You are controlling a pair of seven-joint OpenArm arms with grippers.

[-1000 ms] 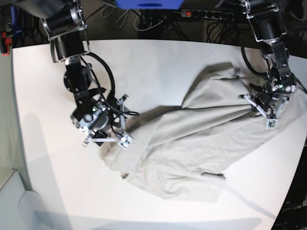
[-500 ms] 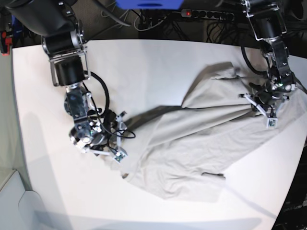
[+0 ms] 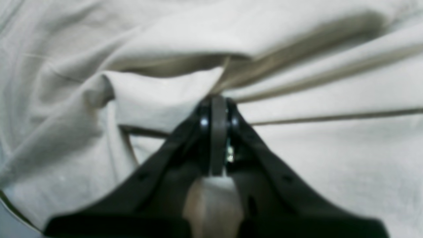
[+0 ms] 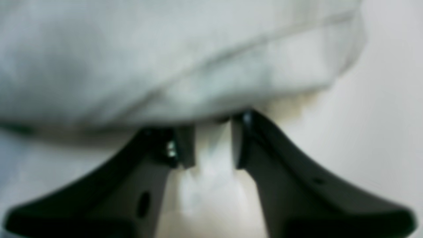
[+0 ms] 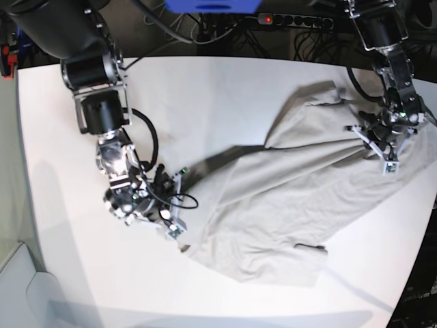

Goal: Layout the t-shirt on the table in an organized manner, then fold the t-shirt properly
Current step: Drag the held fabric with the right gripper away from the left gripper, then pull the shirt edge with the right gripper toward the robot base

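While the table (image 5: 225,89) fills the base view, the t-shirt (image 5: 293,191) lies rumpled across its right half, stretched diagonally. Left gripper (image 5: 384,149), at the far right, has jaws pressed together pinching a fold. Right gripper (image 5: 171,222), at the shirt's near-left corner, has jaws slightly parted around the cloth's edge.

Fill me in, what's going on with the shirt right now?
Both arms are working the t-shirt, which lies crumpled across the table. The left end effector is shut on a bunched fold. The right end effector sits at the shirt's opposite edge, jaws partly apart with cloth between them. The shirt is not yet flat.
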